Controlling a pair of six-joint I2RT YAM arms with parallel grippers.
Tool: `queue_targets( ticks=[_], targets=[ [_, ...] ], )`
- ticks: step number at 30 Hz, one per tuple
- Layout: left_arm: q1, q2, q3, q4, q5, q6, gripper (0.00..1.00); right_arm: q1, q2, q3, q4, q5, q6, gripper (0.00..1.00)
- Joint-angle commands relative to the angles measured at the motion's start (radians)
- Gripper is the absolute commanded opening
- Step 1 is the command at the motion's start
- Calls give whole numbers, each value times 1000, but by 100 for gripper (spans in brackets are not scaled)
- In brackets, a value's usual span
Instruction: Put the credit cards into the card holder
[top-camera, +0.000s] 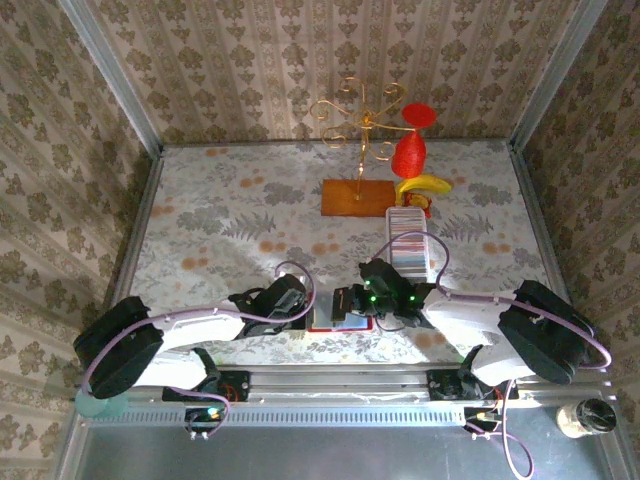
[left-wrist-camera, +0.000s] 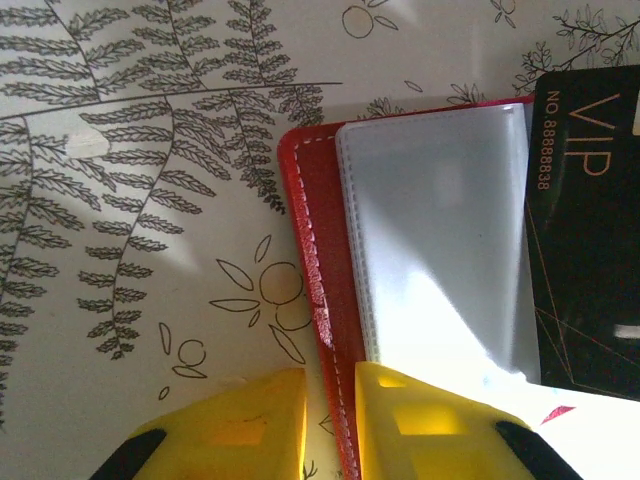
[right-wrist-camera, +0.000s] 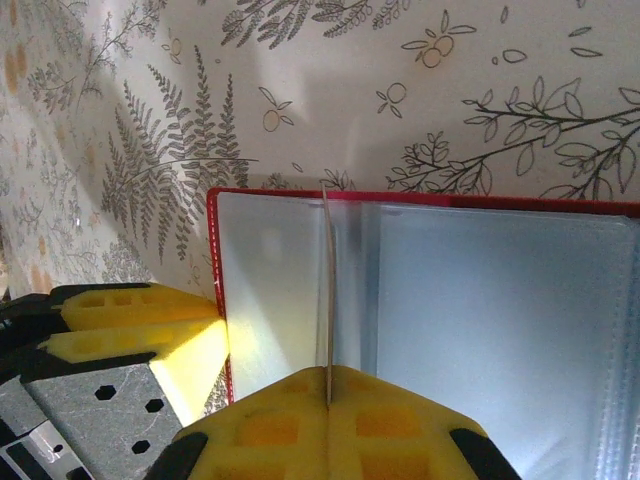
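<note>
the card holder (left-wrist-camera: 305, 200) lies open and flat on the flowered worktop (top-camera: 220, 220), close to the near edge and between the two arms. its red cover faces down and its clear, grey-blue pockets face up.

the left gripper (left-wrist-camera: 330, 425) is at the holder's left rim. its yellow fingers (left-wrist-camera: 230, 435) stand on either side of the red stitched edge with only a narrow gap between them. a sliver of worktop shows beside the edge, so i cannot tell whether it is already clamped.

the right gripper (right-wrist-camera: 328, 405) is closed tight on the black vip card, which it holds up on edge above the holder.

the black vip card (left-wrist-camera: 585, 230) is held above the pockets, not lying on them.

the credit cards (top-camera: 410, 248) stand in a row in the long white tray (top-camera: 404, 211), further back and to the right, well apart from the holder. behind the tray are an orange-brown stand base (top-camera: 358, 197) and a red object (top-camera: 409, 152).
</note>
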Motion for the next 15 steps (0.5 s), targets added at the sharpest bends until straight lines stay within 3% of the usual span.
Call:
queue_targets(
  ticks=[1,15],
  targets=[
    [-7,28,21,7,22,3,20,-2,-3,-20,47,-25,37,0],
    [-15,36,21,6,22,0,18,4,-17,-12,-34,-82,39,0]
  ],
)
